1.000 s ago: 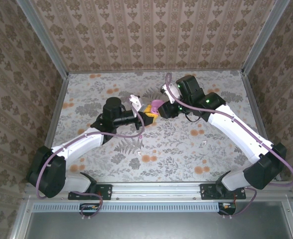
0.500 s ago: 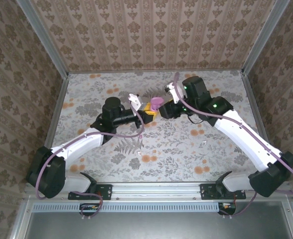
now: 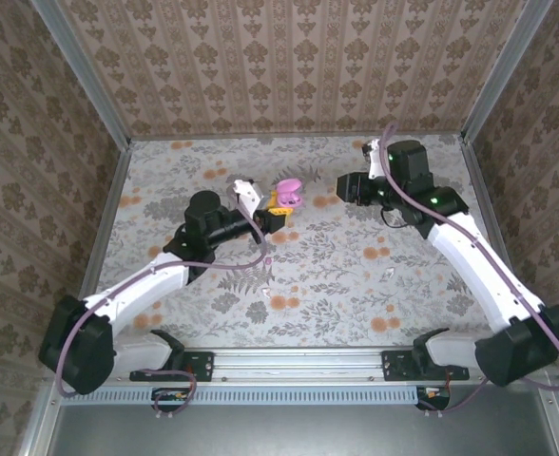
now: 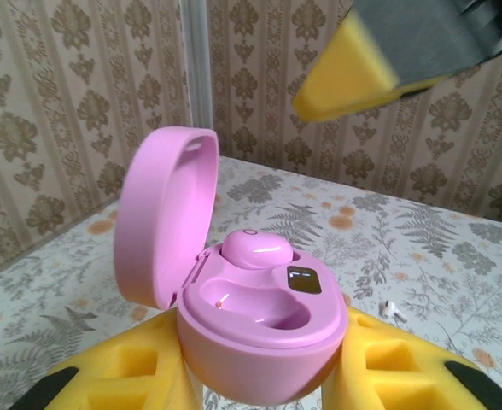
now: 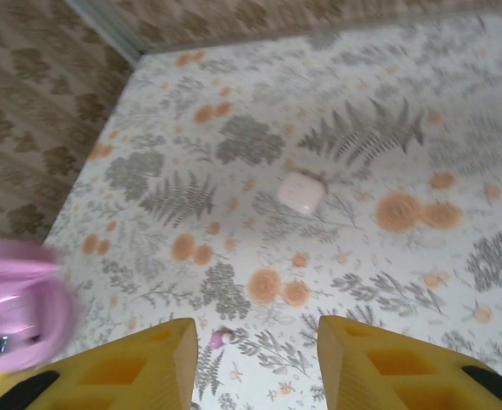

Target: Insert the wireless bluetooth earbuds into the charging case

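The pink charging case (image 4: 264, 329) sits between my left gripper's (image 4: 264, 363) yellow fingers (image 4: 123, 376), which are shut on its base, with the lid standing open. One pink earbud (image 4: 255, 249) is seated in the far slot, and the near slot is empty. In the top view the case (image 3: 286, 193) hangs over the table's middle back with the left gripper (image 3: 275, 211) under it. My right gripper (image 3: 341, 187) is a short way to its right, open and holding nothing. On the table just ahead of the right gripper (image 5: 255, 329) lies a loose pink earbud (image 5: 219, 338).
A closed white case (image 5: 300, 193) rests on the flowered table further off. A white earbud (image 4: 392, 309) lies on the table beyond the pink case. One yellow finger of the right gripper (image 4: 353, 73) hangs to the right of the pink case. Patterned walls close in the table.
The right gripper has drawn back to the right, away from the pink case. The left gripper has carried the case slightly toward the back.
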